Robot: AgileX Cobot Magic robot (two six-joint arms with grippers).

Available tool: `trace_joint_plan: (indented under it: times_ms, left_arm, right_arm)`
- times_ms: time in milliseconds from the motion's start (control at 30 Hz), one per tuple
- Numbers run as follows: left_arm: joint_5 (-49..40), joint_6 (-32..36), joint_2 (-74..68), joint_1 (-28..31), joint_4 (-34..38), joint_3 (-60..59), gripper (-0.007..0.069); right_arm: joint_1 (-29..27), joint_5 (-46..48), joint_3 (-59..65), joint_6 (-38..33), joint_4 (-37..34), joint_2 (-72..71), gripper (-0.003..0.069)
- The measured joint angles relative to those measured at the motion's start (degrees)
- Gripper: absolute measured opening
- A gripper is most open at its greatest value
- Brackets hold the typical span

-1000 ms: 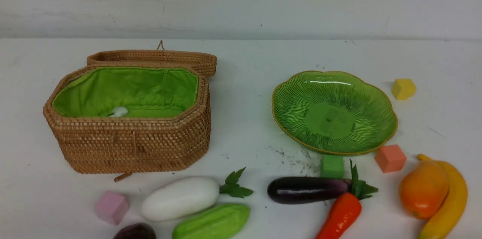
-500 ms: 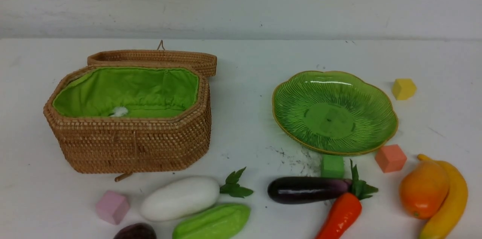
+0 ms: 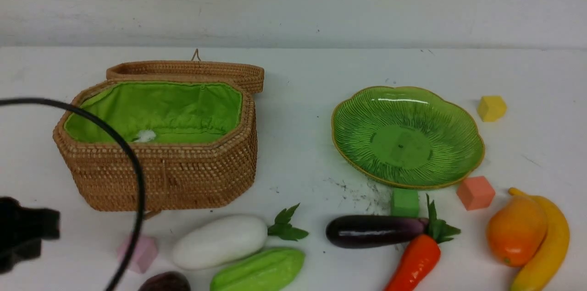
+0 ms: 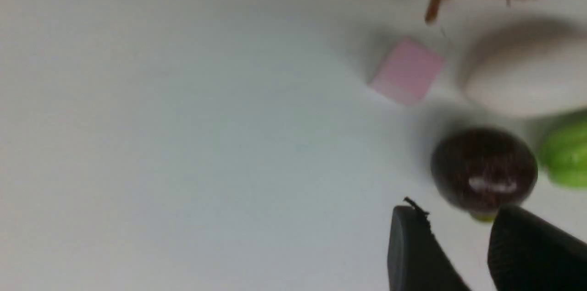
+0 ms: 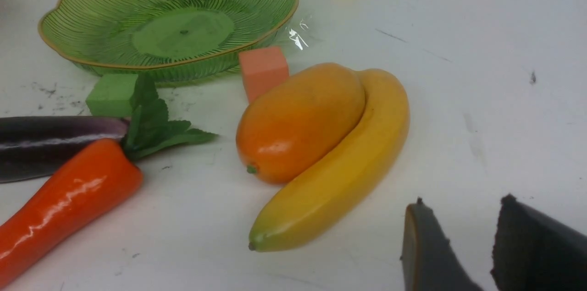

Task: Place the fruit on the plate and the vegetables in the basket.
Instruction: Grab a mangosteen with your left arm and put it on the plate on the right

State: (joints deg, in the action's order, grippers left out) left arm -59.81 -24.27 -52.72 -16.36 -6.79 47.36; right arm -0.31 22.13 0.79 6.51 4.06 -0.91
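Note:
The lined basket (image 3: 160, 176) stands open at the left and the green plate (image 3: 367, 121) sits empty at the right. Along the front lie the mangosteen (image 3: 165, 282), white radish (image 3: 220, 240), green gourd (image 3: 259, 272), eggplant (image 3: 371, 231), carrot (image 3: 415, 263), mango (image 3: 516, 231) and banana (image 3: 548, 249). My left gripper (image 4: 458, 211) hangs open and empty high above the table, well away from the mangosteen (image 4: 484, 169). My right gripper (image 5: 463, 200) is open and empty over bare table, beside the banana (image 5: 335, 176) and mango (image 5: 298, 121).
Foam cubes lie about: pink (image 3: 146, 249) by the radish, green (image 3: 404, 202) and salmon (image 3: 475, 192) at the plate's front edge, yellow (image 3: 491, 108) at the far right. The left arm's black cable (image 3: 133, 167) arcs in front of the basket. The basket lid (image 3: 183, 71) lies open behind it.
The left arm and its black cable have come into the front view at the left edge. The fruit, vegetables and cubes have not moved.

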Motion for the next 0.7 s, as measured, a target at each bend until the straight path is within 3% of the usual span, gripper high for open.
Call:
trace_joint_plan:
  times_ms: [100, 200, 500, 700]
  left_arm:
    - [-1.6, 0.5, -3.0, -3.7, 1.3, 0.0, 0.0256]
    - [-1.9, 0.7, -6.1, -8.7, 1.8, 0.0, 0.032]
    - [-1.8, -1.4, -8.6, -15.7, 1.8, 0.2, 0.0638]
    - [-1.0, -12.1, -8.7, -16.1, 1.8, 0.2, 0.0662]
  right_arm:
    - [0.0, 0.0, 0.0, 0.0, 0.0, 0.0, 0.0245]
    - [0.0, 0.0, 0.0, 0.0, 0.0, 0.0, 0.0245]
    - [0.0, 0.0, 0.0, 0.0, 0.0, 0.0, 0.0245]
    - [0.0, 0.0, 0.0, 0.0, 0.0, 0.0, 0.0245]
